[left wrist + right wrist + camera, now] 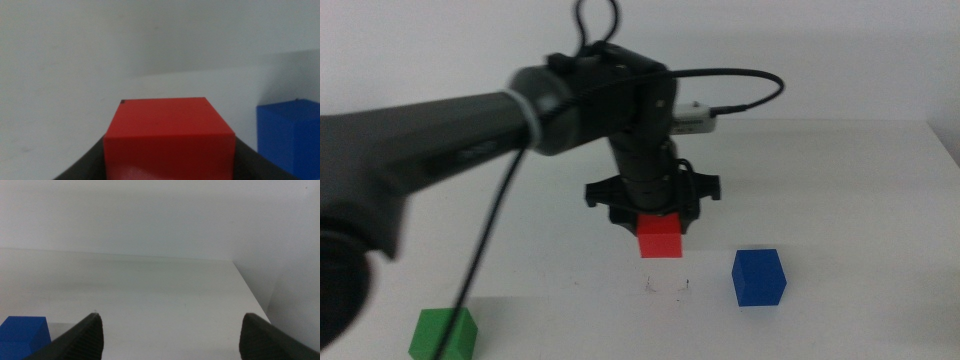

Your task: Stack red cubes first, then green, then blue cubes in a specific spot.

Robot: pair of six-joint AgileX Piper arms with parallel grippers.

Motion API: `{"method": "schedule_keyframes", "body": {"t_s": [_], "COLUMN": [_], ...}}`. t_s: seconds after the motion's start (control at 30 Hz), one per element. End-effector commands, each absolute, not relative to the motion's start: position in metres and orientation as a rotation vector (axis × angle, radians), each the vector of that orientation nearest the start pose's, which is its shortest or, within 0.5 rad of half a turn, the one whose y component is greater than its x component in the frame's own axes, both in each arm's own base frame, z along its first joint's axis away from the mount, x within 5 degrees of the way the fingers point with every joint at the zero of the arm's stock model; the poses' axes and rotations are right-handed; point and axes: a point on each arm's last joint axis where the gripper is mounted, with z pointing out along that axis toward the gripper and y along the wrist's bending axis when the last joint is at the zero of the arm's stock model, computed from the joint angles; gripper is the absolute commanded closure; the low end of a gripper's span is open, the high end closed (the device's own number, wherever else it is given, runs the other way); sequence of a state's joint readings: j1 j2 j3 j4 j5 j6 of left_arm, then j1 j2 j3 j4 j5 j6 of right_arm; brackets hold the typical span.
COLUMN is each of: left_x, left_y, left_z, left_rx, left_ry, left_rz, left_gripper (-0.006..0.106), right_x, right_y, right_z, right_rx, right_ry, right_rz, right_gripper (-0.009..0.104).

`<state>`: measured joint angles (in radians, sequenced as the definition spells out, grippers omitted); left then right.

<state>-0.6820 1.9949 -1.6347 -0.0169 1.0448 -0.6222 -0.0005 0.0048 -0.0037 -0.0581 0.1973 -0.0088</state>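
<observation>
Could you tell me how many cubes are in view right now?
3. The red cube is held in the left gripper above the speck-marked spot; the blue cube sits right of that spot; the green cube sits at the front left edge.

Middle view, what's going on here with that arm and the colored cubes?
The left claw holds the red cube between its jaws, lifted above the white table and just behind the speck-marked spot. The blue cube sits on the table to the right of that spot, and the green cube sits near the front left edge. The right claw waits open off to the side, holding nothing. Nothing is stacked yet.
</observation>
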Motion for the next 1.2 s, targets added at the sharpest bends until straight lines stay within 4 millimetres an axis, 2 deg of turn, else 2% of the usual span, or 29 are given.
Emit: {"method": "schedule_keyframes", "body": {"t_s": [0.0,0.1,0.33,0.5,0.83,0.93,1.03,1.17], "left_x": [0.33,0.332,0.335,0.336,0.337,0.333,0.325,0.309], "left_y": [-0.28,-0.291,-0.295,-0.295,-0.296,-0.293,-0.275,-0.239], "left_z": [0.224,0.213,0.184,0.179,0.179,0.198,0.237,0.296], "left_rx": [0.073,0.081,0.059,0.037,0.038,0.099,0.134,0.182], "left_ry": [2.967,2.997,3.049,3.052,3.044,3.027,3.0,2.811], "left_rz": [-0.214,-0.19,-0.154,-0.141,-0.15,-0.167,-0.116,0.002], "left_gripper": [0.083,0.08,0.072,0.063,0.006,0.007,0.007,0.007], "right_x": [0.056,0.056,0.056,0.056,0.056,0.056,0.056,0.056], "right_y": [-0.002,-0.002,-0.002,-0.002,-0.002,-0.002,-0.002,-0.002], "right_z": [0.196,0.196,0.196,0.196,0.196,0.196,0.196,0.196], "right_rx": [-0.049,-0.049,-0.049,-0.049,-0.049,-0.049,-0.049,-0.049], "right_ry": [1.669,1.669,1.669,1.669,1.669,1.669,1.669,1.669], "right_rz": [-0.075,-0.075,-0.075,-0.075,-0.075,-0.075,-0.075,-0.075], "right_gripper": [0.002,0.002,0.002,0.002,0.002,0.002,0.002,0.002]}}
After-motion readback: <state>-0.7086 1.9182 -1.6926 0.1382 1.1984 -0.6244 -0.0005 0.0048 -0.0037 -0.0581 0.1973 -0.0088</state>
